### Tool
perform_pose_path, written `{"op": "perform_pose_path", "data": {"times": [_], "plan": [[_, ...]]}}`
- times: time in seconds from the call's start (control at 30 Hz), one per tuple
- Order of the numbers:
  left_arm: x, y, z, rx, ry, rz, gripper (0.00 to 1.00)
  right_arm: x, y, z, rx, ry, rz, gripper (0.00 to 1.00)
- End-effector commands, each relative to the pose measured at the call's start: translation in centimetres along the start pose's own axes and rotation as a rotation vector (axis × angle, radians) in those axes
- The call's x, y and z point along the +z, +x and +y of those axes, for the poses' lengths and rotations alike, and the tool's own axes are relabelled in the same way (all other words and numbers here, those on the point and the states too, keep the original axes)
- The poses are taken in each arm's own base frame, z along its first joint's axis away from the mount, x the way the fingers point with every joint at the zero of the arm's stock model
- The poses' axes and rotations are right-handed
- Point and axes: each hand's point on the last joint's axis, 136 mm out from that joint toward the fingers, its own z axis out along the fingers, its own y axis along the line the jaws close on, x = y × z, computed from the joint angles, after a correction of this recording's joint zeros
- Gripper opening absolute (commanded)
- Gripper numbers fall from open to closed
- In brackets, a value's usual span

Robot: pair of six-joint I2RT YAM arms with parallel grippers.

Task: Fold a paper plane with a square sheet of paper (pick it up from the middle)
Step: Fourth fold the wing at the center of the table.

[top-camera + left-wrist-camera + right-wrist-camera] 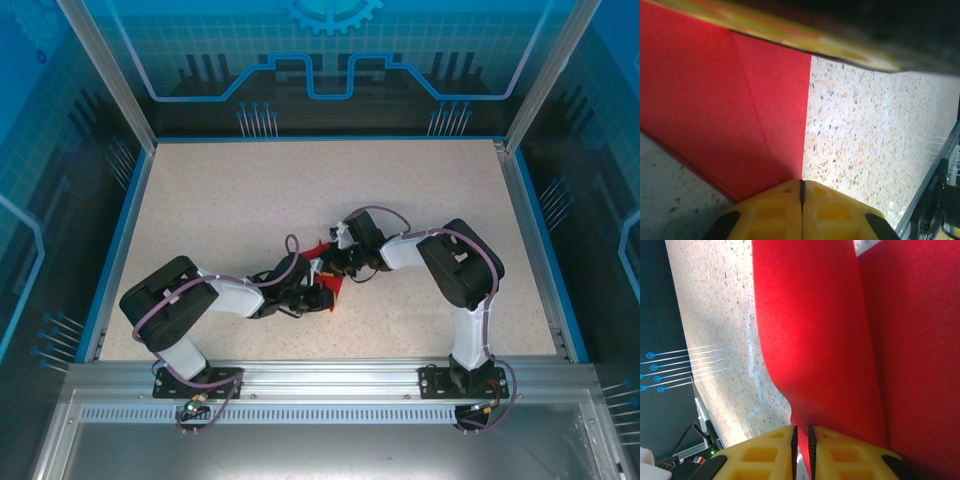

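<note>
Red paper [715, 100] creased; right claw [801, 432] is part open around it.

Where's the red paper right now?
Top view: the red paper lies near the middle of the table, between the two wrists. The right gripper is part open around it, and its edge reaches the shut left gripper.

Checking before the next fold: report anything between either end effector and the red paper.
Nothing visible does. The right end effector is part open around a fold of the red paper, and the left end effector, shut, meets its edge.
</note>
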Motion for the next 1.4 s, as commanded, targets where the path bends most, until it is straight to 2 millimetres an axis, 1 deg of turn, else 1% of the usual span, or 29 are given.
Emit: {"op": "perform_pose_path", "data": {"times": [0.0, 0.23, 0.43, 0.5, 0.57, 0.67, 0.77, 0.8, 0.9, 0.93, 1.0, 1.03, 1.1, 1.2, 1.27, 1.37], "plan": [[-0.7, 7.1, 3.0, -0.040, -0.097, 0.252, 0.07, 0.7, 1.9, -5.5, 0.103, 0.156, 0.032, 0.17], [-0.9, 7.1, 2.4, -0.025, -0.076, 0.251, 0.07, 0.7, 1.9, -5.5, 0.102, 0.156, 0.031, 0.17], [-1.0, 7.3, 2.9, -0.036, -0.094, 0.253, 0.07, 0.8, 2.0, -5.6, 0.105, 0.155, 0.032, 0.17], [-1.1, 7.2, 2.5, -0.036, -0.071, 0.244, 0.06, 0.8, 2.0, -5.6, 0.106, 0.152, 0.035, 0.17], [-1.7, 6.6, 1.7, -0.030, -0.036, 0.199, 0.06, 0.9, 2.1, -5.6, 0.108, 0.152, 0.035, 0.17], [-3.9, 4.6, 0.8, -0.008, -0.036, 0.063, 0.07, 0.8, 2.1, -5.5, 0.108, 0.154, 0.032, 0.17], [-7.3, 2.3, 0.7, 0.004, -0.087, -0.079, 0.11, 0.8, 2.2, -5.5, 0.120, 0.161, 0.019, 0.17], [-8.6, 1.5, 1.1, -0.016, -0.102, -0.123, 0.11, 0.9, 2.3, -5.5, 0.123, 0.159, 0.015, 0.17], [-11.9, -0.8, 3.5, -0.137, -0.139, -0.221, 0.13, 1.0, 2.2, -4.9, 0.132, 0.159, -0.017, 0.17], [-12.8, -1.3, 4.6, -0.175, -0.163, -0.247, 0.14, 1.0, 2.6, -5.3, 0.146, 0.172, -0.026, 0.17], [-14.1, -1.9, 5.8, -0.212, -0.185, -0.282, 0.16, 1.0, 2.8, -5.3, 0.161, 0.181, -0.051, 0.17], [-14.5, -2.3, 6.1, -0.225, -0.178, -0.287, 0.17, 1.0, 2.9, -5.2, 0.169, 0.185, -0.063, 0.17], [-14.6, -2.7, 6.2, -0.245, -0.163, -0.272, 0.17, 1.0, 3.0, -5.0, 0.181, 0.201, -0.084, 0.17], [-14.2, -3.3, 6.4, -0.255, -0.162, -0.233, 0.16, 0.8, 3.2, -5.0, 0.208, 0.232, -0.129, 0.18], [-13.6, -4.0, 5.4, -0.237, -0.118, -0.210, 0.17, 1.0, 3.3, -4.7, 0.210, 0.248, -0.142, 0.18], [-12.7, -4.7, 4.8, -0.228, -0.095, -0.172, 0.17, 1.3, 3.2, -4.2, 0.203, 0.252, -0.149, 0.18]]}}
